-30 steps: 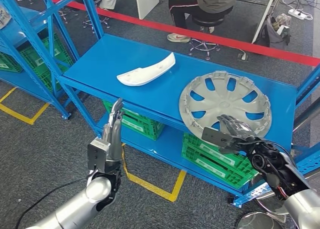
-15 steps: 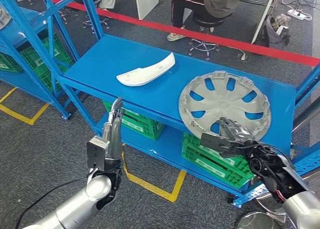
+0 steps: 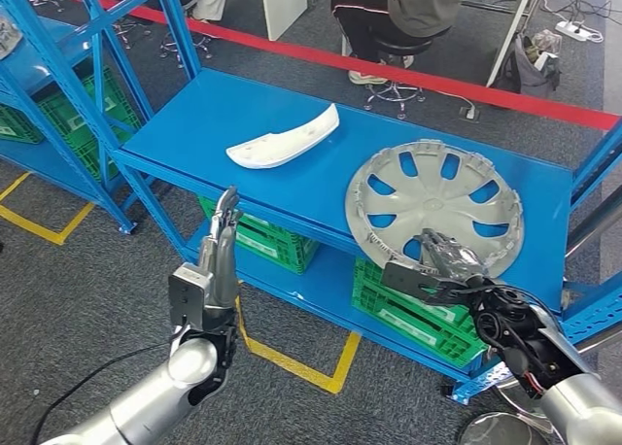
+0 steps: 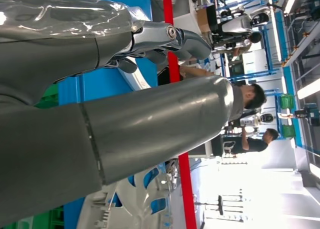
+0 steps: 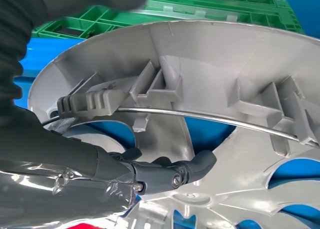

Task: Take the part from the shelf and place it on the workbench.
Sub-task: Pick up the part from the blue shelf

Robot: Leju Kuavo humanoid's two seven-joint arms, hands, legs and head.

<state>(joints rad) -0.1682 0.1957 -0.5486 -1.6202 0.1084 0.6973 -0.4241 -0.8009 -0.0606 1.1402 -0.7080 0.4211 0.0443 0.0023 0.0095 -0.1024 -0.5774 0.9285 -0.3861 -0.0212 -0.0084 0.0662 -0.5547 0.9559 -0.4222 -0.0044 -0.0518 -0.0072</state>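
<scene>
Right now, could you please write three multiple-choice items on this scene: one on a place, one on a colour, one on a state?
1. Where does the silver wheel cover lie?
A. on the floor
B. on the blue shelf
C. in a green crate

2. What colour is the long curved part?
A. white
B. red
C. black

3. What is the left hand doing?
A. holding the curved part
B. pressing a crate
C. holding nothing, fingers straight

Answers: 1 B, the cover rests flat on the shelf top, where the right hand reaches its near rim. 2 A, it shows white against the blue. 3 C, it is raised in front of the shelf, touching nothing.
</scene>
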